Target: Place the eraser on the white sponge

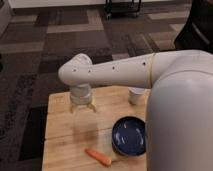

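Note:
My gripper (pixel 82 106) hangs from the white arm and points down over the back left part of the wooden table (pixel 61 137). The spot below it is bare wood. The black eraser does not show in this view. The white sponge does not show either. Either may be hidden behind the arm or the gripper.
A dark blue bowl (pixel 129 136) sits at the front right of the table. An orange carrot (pixel 98 156) lies at the front edge, left of the bowl. A white cup (pixel 136 95) stands at the back, partly behind my arm. Patterned carpet surrounds the table.

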Tool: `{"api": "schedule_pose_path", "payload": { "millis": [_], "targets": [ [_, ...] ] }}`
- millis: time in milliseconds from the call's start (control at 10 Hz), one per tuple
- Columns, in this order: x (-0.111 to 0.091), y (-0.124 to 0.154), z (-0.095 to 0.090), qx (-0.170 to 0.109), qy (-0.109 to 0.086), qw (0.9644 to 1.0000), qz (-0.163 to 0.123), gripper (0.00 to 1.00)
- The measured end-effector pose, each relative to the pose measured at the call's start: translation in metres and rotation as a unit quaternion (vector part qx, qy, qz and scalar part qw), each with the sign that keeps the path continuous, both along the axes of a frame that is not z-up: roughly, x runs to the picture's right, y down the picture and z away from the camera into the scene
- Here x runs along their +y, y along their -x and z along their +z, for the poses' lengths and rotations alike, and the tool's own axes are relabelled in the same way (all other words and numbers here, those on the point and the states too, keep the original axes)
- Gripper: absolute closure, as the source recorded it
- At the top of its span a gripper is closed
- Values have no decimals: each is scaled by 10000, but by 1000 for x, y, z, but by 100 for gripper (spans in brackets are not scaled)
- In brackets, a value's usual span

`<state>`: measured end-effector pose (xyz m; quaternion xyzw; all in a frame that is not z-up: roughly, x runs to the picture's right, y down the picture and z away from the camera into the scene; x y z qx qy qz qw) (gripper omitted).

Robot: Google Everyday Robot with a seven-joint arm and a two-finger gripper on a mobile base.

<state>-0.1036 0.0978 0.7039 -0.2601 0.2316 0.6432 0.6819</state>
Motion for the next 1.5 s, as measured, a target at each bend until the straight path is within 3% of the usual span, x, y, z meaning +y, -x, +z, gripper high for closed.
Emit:
{"api": "schedule_pose_path", "payload": {
  "millis": [1200,1500],
  "targets": [
    [0,0,0,-2,6,10000,-2,35],
    [1,-27,0,98,48,9998,148,35]
  ]
}}
